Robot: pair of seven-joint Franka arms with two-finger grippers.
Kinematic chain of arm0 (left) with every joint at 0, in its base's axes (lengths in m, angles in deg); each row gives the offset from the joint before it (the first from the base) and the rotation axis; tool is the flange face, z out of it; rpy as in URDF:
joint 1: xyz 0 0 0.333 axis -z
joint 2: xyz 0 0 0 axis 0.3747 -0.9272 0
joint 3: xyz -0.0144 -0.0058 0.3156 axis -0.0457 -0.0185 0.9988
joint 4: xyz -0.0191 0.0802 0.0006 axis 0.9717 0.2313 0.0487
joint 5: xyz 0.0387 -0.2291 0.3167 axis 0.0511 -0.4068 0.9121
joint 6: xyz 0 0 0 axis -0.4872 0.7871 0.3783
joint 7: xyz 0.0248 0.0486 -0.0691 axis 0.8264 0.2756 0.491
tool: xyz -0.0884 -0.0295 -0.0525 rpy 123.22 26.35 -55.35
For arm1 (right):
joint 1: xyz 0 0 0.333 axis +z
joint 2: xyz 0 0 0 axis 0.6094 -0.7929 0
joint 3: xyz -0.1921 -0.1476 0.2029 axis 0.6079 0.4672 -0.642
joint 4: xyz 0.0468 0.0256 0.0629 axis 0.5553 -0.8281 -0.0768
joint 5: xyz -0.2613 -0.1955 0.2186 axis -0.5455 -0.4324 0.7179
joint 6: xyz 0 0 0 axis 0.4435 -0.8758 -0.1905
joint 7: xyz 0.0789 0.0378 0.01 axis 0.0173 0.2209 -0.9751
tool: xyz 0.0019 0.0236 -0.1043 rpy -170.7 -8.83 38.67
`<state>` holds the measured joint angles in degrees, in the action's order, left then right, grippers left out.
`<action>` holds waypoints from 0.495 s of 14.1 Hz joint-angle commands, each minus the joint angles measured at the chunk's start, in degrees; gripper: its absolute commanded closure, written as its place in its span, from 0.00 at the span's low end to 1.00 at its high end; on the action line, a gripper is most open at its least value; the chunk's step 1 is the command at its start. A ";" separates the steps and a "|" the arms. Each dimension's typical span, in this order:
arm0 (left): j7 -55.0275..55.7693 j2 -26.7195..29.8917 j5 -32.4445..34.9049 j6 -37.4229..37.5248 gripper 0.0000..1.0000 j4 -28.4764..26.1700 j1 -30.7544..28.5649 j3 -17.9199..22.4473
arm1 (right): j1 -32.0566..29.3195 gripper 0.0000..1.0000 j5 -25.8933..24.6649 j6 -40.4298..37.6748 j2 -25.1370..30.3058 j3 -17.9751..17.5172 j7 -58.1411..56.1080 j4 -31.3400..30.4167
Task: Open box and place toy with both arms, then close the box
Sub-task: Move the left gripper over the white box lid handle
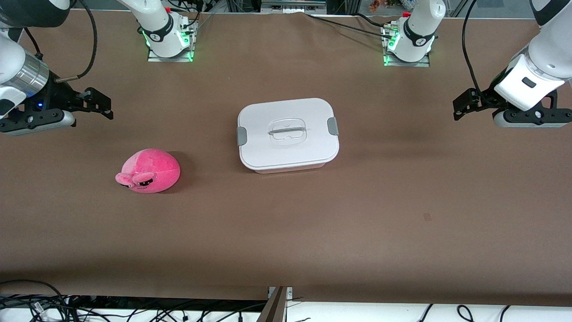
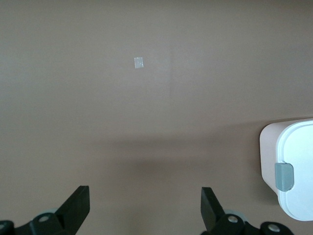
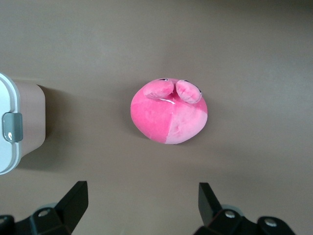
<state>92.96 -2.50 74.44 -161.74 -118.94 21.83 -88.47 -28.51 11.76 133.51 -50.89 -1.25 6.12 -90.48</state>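
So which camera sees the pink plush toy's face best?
The front view: the toy shows its snout and dark eyes there. The right wrist view shows the toy from above, mostly its round body and ears. The left wrist view misses it entirely.

Box (image 2: 293, 169) partly cut off

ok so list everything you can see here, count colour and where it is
box: 1, pale pink tub with white lid shut, grey side clips, mid-table
plush toy: 1, bright pink, on the table toward the right arm's end, nearer the front camera than the box
table: 1, brown cover
small square patch: 1, pale, on the table cover
cables: several, black, below the table's near edge
left tool: 1, black, open, over the left arm's end, waiting
right tool: 1, black, open, over the right arm's end, waiting
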 commanded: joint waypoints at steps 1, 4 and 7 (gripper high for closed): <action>0.40 -0.76 0.69 1.13 0.00 1.88 -0.36 -0.66 | -1.12 0.00 -0.72 -0.62 1.18 0.50 -0.60 -0.66; 0.49 -0.76 0.69 1.22 0.00 1.97 -0.27 -0.83 | -1.21 0.00 -0.19 -0.70 0.30 0.60 -0.69 0.65; 0.41 -1.20 -2.80 5.50 0.00 1.79 -0.09 -1.18 | -1.38 0.00 -0.45 -1.32 -0.23 0.69 -0.69 1.71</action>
<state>92.96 -2.60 73.95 -160.20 -118.92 21.85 -89.10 -29.24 11.71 133.50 -50.88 -0.21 6.07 -90.19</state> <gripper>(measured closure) 0.000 0.000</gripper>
